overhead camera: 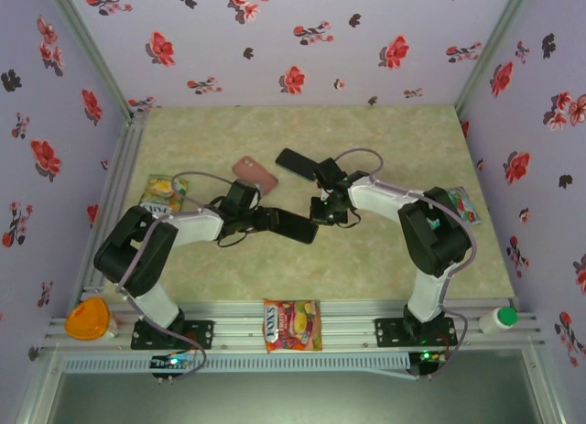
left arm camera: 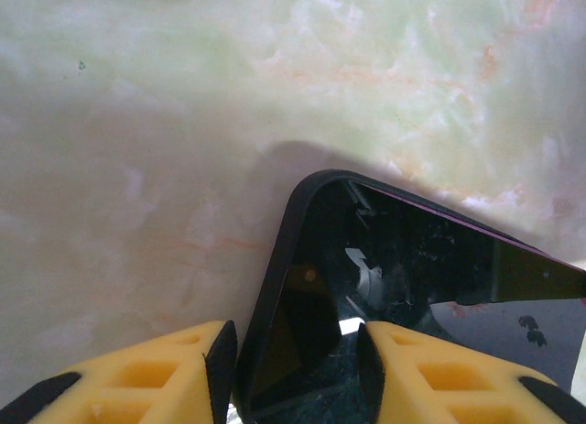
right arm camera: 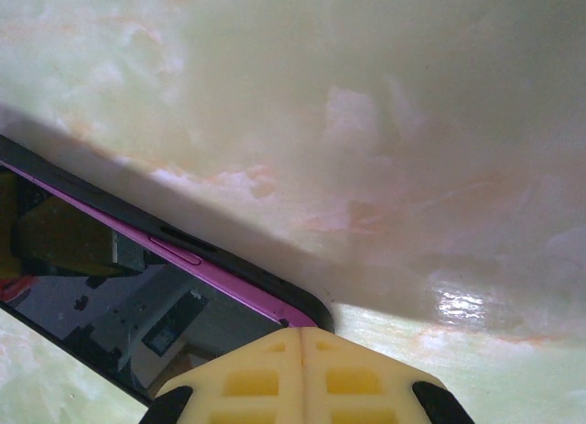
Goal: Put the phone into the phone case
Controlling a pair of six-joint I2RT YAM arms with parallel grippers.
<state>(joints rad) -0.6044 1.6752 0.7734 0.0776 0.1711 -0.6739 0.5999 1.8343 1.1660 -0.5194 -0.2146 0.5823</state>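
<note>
The phone (right arm camera: 110, 300), with a dark glass screen and a magenta side edge, sits partly inside the black phone case (right arm camera: 188, 238). One end is lifted off the table. My left gripper (left arm camera: 298, 360) is part open across the width of the phone case (left arm camera: 272, 282), with a pad on each side. From above, that gripper (overhead camera: 275, 221) reaches the case (overhead camera: 297, 227) at table centre. My right gripper (right arm camera: 302, 337) is shut. Its joined tips sit on the corner of the phone, and from above this gripper (overhead camera: 320, 211) meets the far end of the case.
A second black slab (overhead camera: 295, 162) and a pink case-like piece (overhead camera: 255, 174) lie behind the grippers. Snack packets lie at the left (overhead camera: 163, 193), the right (overhead camera: 462, 204) and the front rail (overhead camera: 291, 325). An orange-lidded tub (overhead camera: 89, 319) and a white bottle (overhead camera: 499, 320) stand at the front corners.
</note>
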